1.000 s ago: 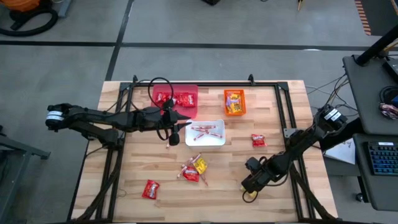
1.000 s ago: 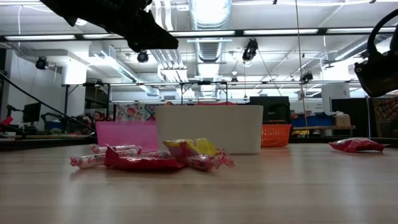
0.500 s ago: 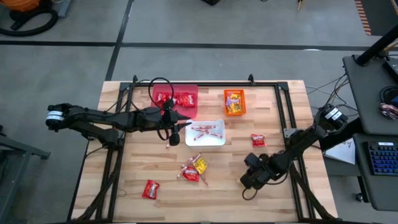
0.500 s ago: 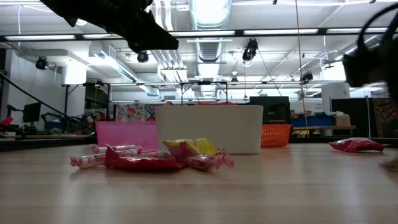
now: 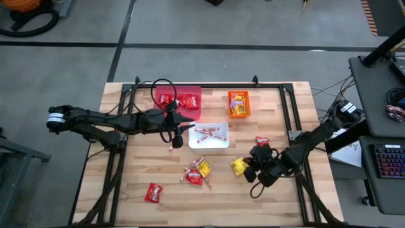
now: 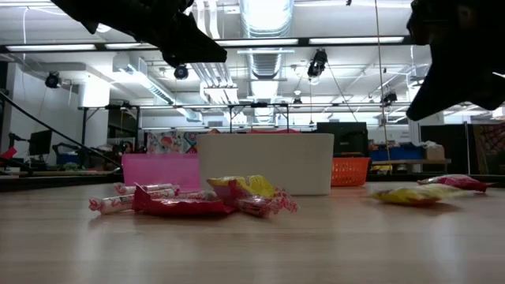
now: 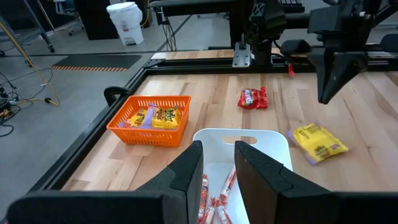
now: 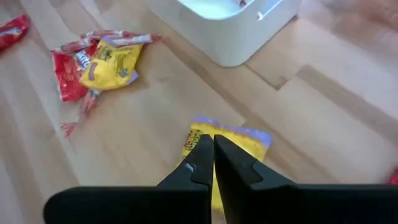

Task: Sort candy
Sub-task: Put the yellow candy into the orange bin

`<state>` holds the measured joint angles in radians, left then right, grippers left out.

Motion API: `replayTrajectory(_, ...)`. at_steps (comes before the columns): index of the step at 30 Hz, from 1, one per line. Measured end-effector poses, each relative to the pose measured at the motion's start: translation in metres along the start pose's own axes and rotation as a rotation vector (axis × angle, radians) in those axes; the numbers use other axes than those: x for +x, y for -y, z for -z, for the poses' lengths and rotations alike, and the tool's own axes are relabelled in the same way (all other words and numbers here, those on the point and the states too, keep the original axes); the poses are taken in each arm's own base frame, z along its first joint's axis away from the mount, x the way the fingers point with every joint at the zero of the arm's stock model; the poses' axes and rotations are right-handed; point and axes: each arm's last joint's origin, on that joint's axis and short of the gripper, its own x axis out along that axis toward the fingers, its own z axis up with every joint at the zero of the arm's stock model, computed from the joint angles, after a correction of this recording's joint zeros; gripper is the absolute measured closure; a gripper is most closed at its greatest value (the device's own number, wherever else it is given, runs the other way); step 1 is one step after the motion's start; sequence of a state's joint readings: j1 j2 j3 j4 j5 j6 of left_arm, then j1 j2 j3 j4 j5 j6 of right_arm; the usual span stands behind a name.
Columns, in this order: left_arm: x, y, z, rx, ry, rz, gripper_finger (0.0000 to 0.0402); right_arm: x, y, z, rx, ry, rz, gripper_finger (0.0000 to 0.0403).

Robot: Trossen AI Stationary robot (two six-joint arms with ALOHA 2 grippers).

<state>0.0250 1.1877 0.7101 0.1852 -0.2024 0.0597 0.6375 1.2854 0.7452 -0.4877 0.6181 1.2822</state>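
Right gripper [image 5: 248,171] pinched together above the yellow packet [image 5: 238,166], just right of the candy pile [image 5: 197,172]; left gripper [image 5: 190,122] slightly apart, idle above white bin [image 5: 223,144]. Risk: thin edge grip, packet slipping mid-carry

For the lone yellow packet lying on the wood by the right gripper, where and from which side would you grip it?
The yellow packet lies flat on the table, apart from other candy, so I would come straight down from above and pinch across its narrower middle. The right gripper hangs shut just above it and would probably need to open first. The left gripper waits over the white bin.
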Motion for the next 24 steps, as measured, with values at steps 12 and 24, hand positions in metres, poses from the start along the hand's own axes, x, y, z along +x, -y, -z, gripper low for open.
replayTrajectory(12,0.001,0.000,0.000,0.001,-0.001,0.000,0.0324,0.018,0.001,0.018,-0.494,0.082,0.022,0.0394)
replayTrajectory(24,0.001,0.000,0.000,-0.014,0.000,0.000,0.0324,0.041,0.046,0.054,-0.241,0.153,-0.105,0.0390)
